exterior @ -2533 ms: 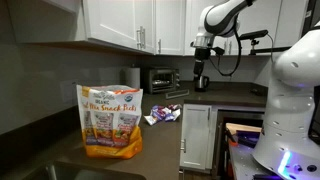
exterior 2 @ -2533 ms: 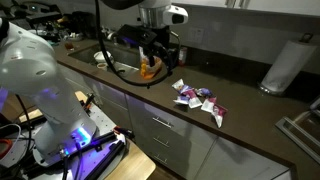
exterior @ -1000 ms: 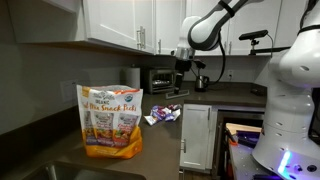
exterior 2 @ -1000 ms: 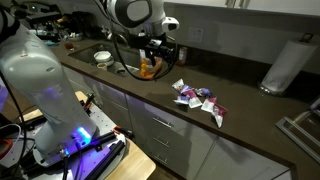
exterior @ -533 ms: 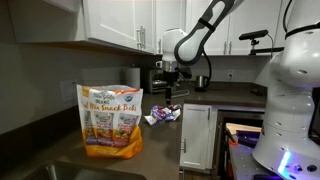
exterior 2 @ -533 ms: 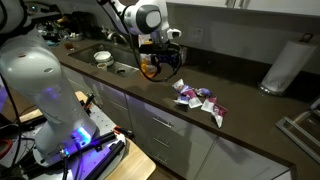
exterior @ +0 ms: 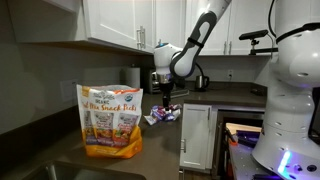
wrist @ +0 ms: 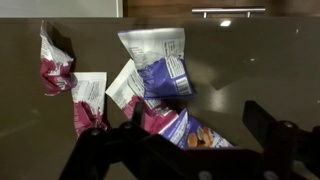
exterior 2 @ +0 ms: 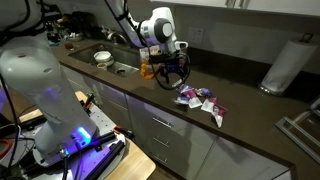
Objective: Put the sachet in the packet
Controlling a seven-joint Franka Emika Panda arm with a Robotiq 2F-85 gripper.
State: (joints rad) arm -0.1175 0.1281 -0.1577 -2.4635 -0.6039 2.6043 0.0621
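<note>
Arm (exterior: pixel 200 35) has swung in over the tabletop (wrist: pixel 250 60); jaws (wide apart, empty) now hang above the sachet (wrist: pixel 160 65), ready to descend

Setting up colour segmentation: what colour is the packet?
The packet is white and purple, best seen in the wrist view.

White arm (exterior: pixel 206 28) slanting down from one o'clock in an exterior view, wrist bent downward, pincer (exterior: pixel 166 97) pointing toward six o'clock, in the wrist view dark fingers (wrist: pixel 262 120) rising from six o'clock, spread wide apart
</note>
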